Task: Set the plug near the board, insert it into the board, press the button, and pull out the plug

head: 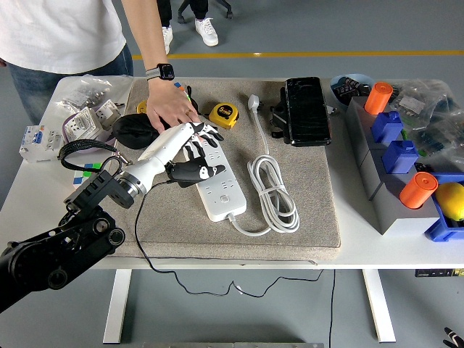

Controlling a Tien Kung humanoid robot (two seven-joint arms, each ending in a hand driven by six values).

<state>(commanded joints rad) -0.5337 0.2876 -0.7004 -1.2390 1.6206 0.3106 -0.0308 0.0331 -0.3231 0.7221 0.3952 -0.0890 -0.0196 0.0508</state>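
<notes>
The white power strip (223,190) lies lengthwise on the grey mat (312,210). My left hand (190,154) hovers over the strip's far half, its white back up and its black fingers reaching toward the person's hand. Under its palm a black plug (185,172) shows, gripped between thumb and fingers. The plug's thin black cable (138,232) trails down over the table's near edge. A person's hand (172,110) with a wristwatch presses flat on the strip's far end and on a black pouch (133,130). Only a dark tip of my right hand (454,338) shows at the lower right corner.
The strip's own white cord (273,190) lies coiled to its right. A yellow tape measure (224,114) and a black case (307,110) sit at the mat's back. A colour cube (88,168) is on the left. Grey and blue blocks with orange cylinders (418,190) stand on the right.
</notes>
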